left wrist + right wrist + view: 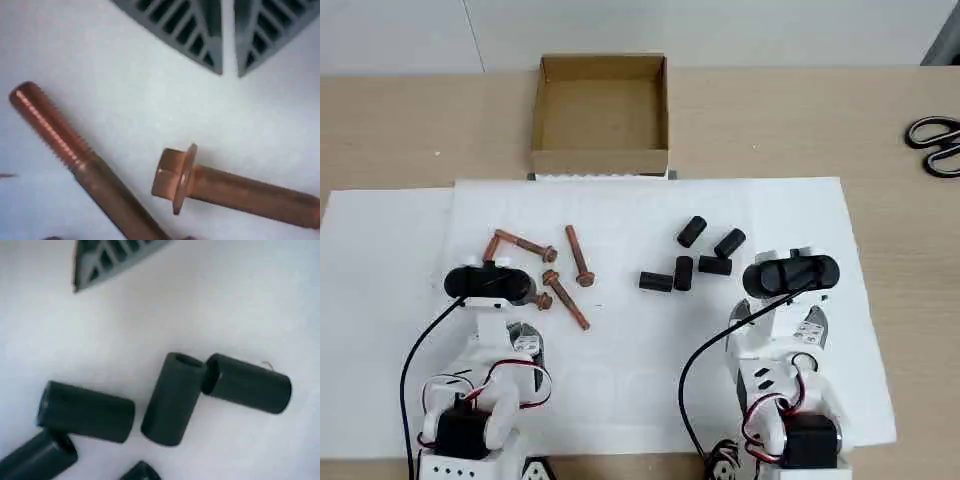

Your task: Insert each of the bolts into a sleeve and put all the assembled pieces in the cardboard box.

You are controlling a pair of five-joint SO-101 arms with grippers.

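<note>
Several copper bolts (580, 255) lie scattered on the white sheet, left of centre. Several black sleeves (683, 272) lie in a loose cluster to their right. The open cardboard box (603, 150) stands behind the sheet. My left gripper (229, 70) hovers shut just above two bolts, one showing its flanged head (175, 177) and one its threaded shaft (55, 132). The right arm (790, 275) hangs over the sheet beside the sleeves. One grey finger (100, 262) of its gripper shows above three sleeves (172, 400), with no second finger beside it, so it stands open and holds nothing.
A white paper sheet (650, 380) covers the near half of the wooden table. A pair of scissors (935, 145) lies at the far right edge. Black cables run from both arm bases at the front edge.
</note>
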